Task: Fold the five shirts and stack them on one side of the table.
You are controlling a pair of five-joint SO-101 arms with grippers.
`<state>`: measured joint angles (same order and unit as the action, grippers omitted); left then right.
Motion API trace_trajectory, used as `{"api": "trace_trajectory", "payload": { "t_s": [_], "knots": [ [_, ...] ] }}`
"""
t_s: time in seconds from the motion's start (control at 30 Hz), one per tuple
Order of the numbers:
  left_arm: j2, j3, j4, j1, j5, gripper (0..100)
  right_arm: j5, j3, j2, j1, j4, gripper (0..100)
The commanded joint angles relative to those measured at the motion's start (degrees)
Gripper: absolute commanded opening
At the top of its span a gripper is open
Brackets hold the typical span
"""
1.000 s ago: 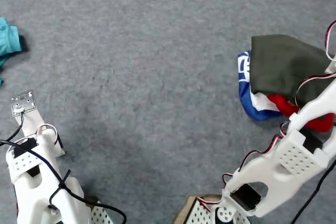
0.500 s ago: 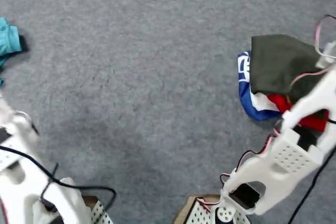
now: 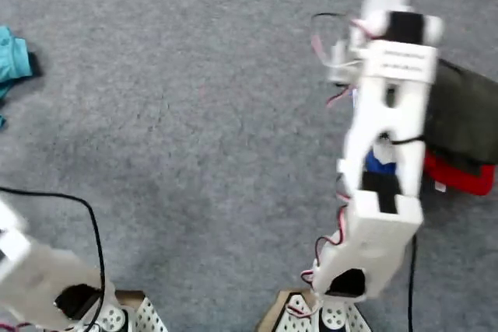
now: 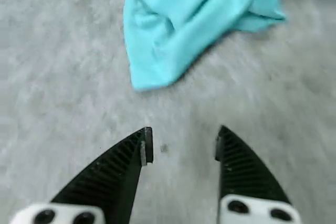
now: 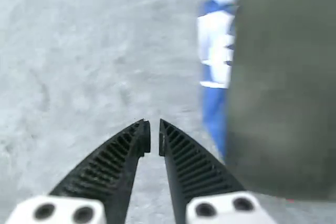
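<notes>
Teal cloth marks the work left to do: the teal shirt lies crumpled and unfolded at the left edge of the grey table, well apart from the pile on the right side. That pile shows a dark green shirt on top, a red shirt under it and a blue and white shirt poking out at its inner edge. Whether a 5th garment lies beneath them cannot be told.

The left gripper hangs over bare table just short of the teal shirt, its fingers spread wide and holding nothing. The right gripper sits beside the inner edge of the pile, fingers drawn almost together with only a narrow slit between them, also empty.

The step in hand looks like fetching the last loose shirt. The next move probably calls for the left gripper to go forward and down onto the nearest hem, pinch 1 layer rather than a bunch, and drag it toward the middle, where both arms can spread and fold it. The soft fabric may slip or bunch under a shallow pinch.
</notes>
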<state>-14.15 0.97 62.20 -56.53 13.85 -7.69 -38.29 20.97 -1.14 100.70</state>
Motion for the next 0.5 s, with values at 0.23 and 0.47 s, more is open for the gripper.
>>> {"api": "trace_trajectory", "payload": {
  "t_s": [0.23, 0.47],
  "knots": [
    [-30.5, 32.5, 0.4, 0.5, -2.6, 20, -0.8, 1.2, -2.9, 3.1, -6.2, 4.8],
    [-37.7, 39.7, 0.8, 0.9, -2.3, 1, -0.6, 1.6, -3.0, 3.0, 1.7, 4.8]
  ]
}}
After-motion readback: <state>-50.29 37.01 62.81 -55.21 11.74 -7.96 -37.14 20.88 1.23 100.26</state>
